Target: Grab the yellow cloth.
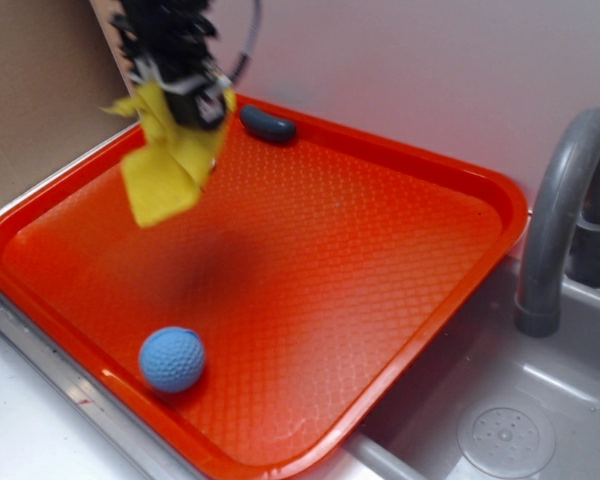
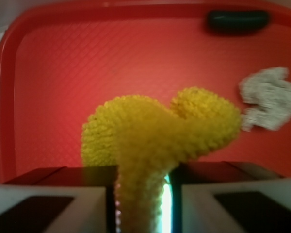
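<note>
The yellow cloth (image 1: 165, 165) hangs in the air over the far left part of the red tray (image 1: 380, 300), pinched at its top by my gripper (image 1: 195, 100). In the wrist view the knitted yellow cloth (image 2: 155, 131) bulges out beyond the jaws and a narrow strand of it runs down between them. My gripper (image 2: 143, 199) is shut on that strand. The cloth's lower end dangles free, clear of the tray floor.
A blue dimpled ball (image 1: 172, 358) lies near the tray's front left edge. A dark oblong object (image 1: 267, 124) rests at the tray's far rim. A white paper wad (image 2: 266, 98) lies on the tray. A grey faucet (image 1: 565, 200) and sink (image 1: 500, 420) are at the right.
</note>
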{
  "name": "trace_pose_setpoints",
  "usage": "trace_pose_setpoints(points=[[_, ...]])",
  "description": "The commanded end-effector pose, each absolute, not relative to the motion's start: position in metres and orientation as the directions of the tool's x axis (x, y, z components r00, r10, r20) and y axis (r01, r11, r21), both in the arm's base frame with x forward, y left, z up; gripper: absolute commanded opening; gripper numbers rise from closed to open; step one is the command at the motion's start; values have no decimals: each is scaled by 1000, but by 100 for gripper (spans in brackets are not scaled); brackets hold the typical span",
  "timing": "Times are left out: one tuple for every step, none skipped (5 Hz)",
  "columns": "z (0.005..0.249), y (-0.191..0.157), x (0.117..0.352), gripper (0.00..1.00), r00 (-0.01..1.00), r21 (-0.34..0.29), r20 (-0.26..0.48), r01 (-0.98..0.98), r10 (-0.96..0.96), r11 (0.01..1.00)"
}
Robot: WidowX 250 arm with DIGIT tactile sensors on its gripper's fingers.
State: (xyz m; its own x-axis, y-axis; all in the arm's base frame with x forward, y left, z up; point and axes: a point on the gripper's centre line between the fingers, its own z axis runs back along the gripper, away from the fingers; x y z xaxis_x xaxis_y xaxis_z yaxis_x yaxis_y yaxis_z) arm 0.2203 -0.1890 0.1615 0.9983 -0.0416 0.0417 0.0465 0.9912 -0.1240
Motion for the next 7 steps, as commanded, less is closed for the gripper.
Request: trace_pose_setpoints(points=[[226,-140,204,0,972,-179,234,16,26,984],[225,-133,197,0,973,-274,230,78,-14,959],[227,-132,192,0,974,-244,227,40,17,969],[229,-134,180,0,966,-230,254,17,43,973],[233,-138,175,0,966,-219,257,41,17,975],[234,-139,171,0,963,-215,267,31,28,976],[235,-142,170,0,963,-219,271,49,12,974]])
